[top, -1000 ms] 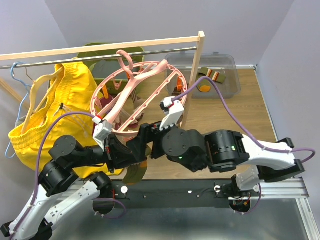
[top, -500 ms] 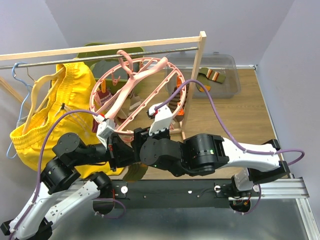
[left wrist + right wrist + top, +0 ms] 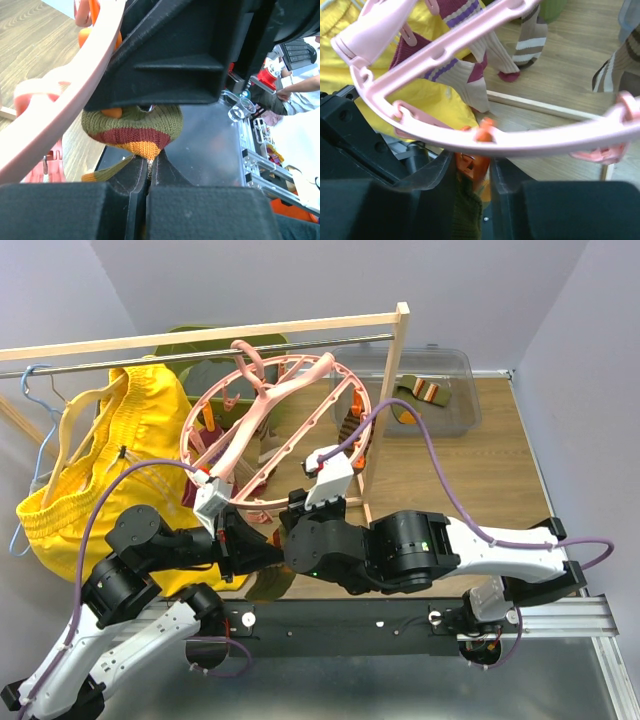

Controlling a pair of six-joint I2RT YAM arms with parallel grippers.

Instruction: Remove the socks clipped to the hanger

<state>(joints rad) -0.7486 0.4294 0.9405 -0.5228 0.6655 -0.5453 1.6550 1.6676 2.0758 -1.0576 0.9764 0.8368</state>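
Observation:
The round pink hanger [image 3: 268, 400] hangs tilted from the rail, with several socks clipped under it. My left gripper [image 3: 149, 162] is shut on the middle of an olive sock with red and orange stripes [image 3: 132, 130], which hangs from the ring's near edge [image 3: 75, 75]. Just under the ring [image 3: 535, 142], my right gripper [image 3: 472, 161] has a finger on each side of the orange clip [image 3: 470, 170] holding that sock's olive cuff. A beige sock with purple stripes [image 3: 465, 82] and a brown striped sock [image 3: 525, 45] hang further back.
Yellow shorts [image 3: 90, 470] and a light-blue wire hanger [image 3: 35, 390] hang at the left of the wooden rail [image 3: 200, 335]. The rack's post [image 3: 385, 400] stands just right of the ring. A clear bin [image 3: 465, 410] behind it holds an olive and orange sock [image 3: 425, 392].
My right arm has swung left and down under the ring, and its jaws have narrowed onto the orange clip. The ring has tipped slightly. The left gripper keeps its hold.

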